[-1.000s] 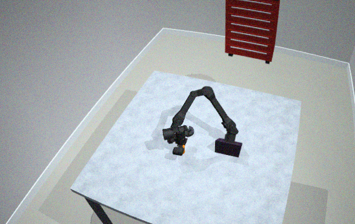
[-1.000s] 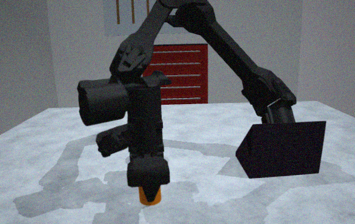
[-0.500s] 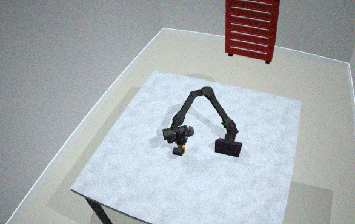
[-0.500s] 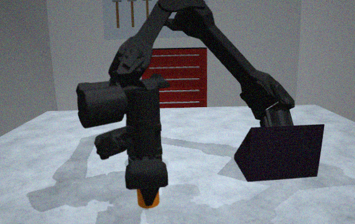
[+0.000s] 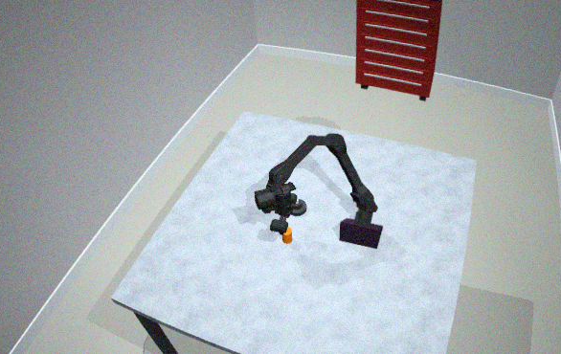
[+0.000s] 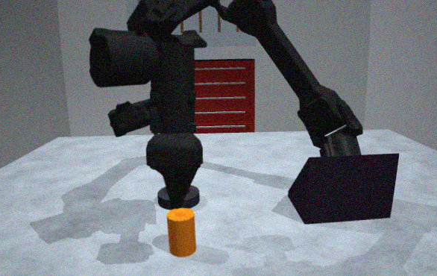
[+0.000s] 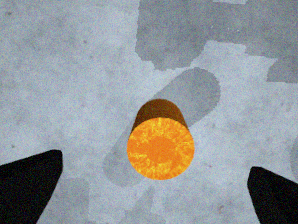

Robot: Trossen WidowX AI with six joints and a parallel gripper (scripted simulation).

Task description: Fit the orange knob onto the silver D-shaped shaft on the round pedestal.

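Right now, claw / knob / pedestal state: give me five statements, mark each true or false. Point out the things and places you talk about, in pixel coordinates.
1. The orange knob (image 5: 287, 236) (image 6: 182, 235) (image 7: 161, 148) stands upright on the table (image 5: 349, 297) (image 6: 67, 257) (image 7: 40, 75). True.
2. The claw (image 7: 156, 168) is shut on the knob. False: it is open, with the knob free below it.
3. The knob is seated on the round pedestal (image 5: 299, 208) (image 6: 194, 198). False: it stands apart from it, on the table.
4. The red cabinet (image 5: 397, 53) (image 6: 224, 89) is beyond the table. True.
5. The wrist view shows the knob's hole. False: it shows the top face, with no hole.

No lettering, label, brand, number or sign can be read in any view.
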